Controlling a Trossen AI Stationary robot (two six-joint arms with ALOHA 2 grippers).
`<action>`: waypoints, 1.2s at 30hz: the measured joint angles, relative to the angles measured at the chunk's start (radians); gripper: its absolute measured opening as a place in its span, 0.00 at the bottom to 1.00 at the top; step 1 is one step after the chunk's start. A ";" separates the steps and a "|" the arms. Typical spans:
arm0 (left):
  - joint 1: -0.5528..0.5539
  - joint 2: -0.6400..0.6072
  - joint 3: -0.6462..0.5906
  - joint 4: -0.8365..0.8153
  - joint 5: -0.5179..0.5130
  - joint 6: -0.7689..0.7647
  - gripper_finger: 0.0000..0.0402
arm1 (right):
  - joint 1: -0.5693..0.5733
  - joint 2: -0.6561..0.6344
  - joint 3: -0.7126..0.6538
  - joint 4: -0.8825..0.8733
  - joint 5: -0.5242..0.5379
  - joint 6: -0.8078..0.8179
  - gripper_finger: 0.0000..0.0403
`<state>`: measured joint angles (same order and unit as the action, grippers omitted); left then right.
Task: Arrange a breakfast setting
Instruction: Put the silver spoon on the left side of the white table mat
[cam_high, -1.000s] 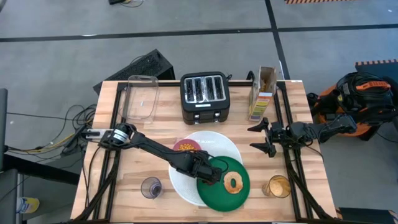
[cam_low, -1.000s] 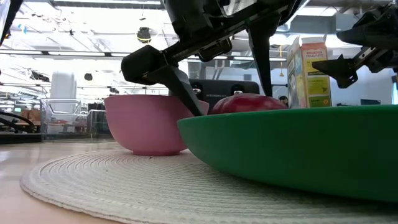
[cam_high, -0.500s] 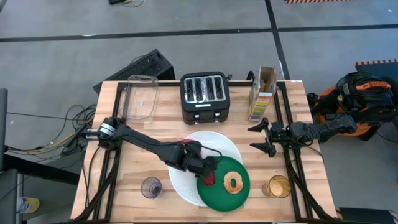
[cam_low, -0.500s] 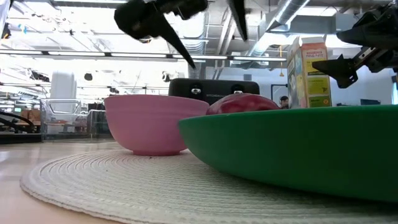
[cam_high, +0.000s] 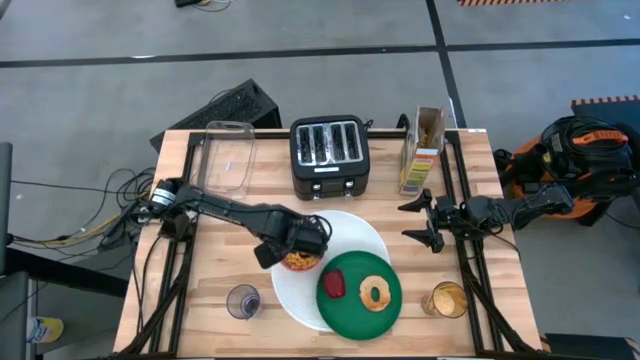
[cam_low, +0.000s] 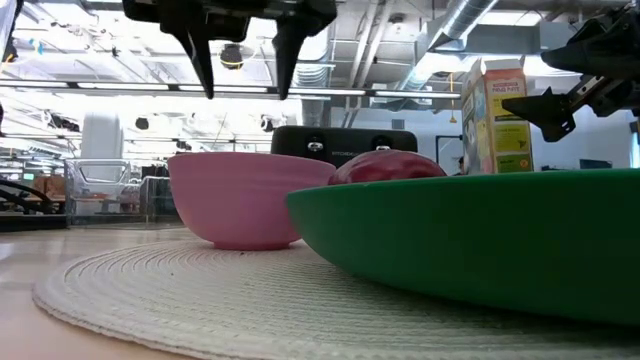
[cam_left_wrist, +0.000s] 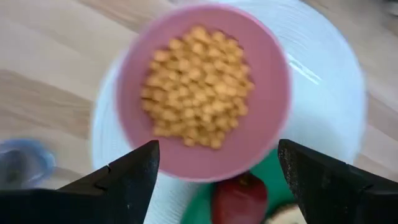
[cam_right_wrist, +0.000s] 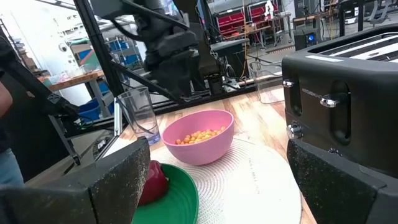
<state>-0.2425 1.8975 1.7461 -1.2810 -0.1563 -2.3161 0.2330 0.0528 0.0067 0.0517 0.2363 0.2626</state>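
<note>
L hand (cam_high: 297, 243) is hovering spread, empty, over pink bowl (cam_high: 299, 262) on white plate (cam_high: 355, 230). Bagel (cam_high: 376, 295) & red piece (cam_high: 335, 283) are sitting on green plate (cam_high: 390, 315). Tumblers look unplaced; spoon isn't showing.

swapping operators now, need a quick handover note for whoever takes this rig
Left gripper: open, empty, above the pink bowl.
Right gripper: open, empty, waiting near the table's right edge by the carton.
Placed: pink bowl of cereal and green plate on the white plate; red food piece and bagel on the green plate.
Tumblers: one left of the plates, one right.
Left: spoon not seen; final tidy-up.
</note>
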 joint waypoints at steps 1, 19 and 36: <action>0.013 0.000 0.000 -0.016 0.013 0.002 0.77 | 0.000 0.000 0.000 0.000 0.000 0.000 0.99; 0.113 0.000 0.000 0.038 0.114 -0.008 0.74 | 0.000 0.000 0.000 0.000 0.000 0.000 0.99; 0.220 -0.004 0.259 -0.282 0.309 -0.199 0.67 | 0.000 0.000 0.000 0.000 0.000 0.000 0.99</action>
<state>-0.0227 1.8935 2.0054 -1.5629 0.1528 -2.5149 0.2330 0.0528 0.0067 0.0517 0.2363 0.2626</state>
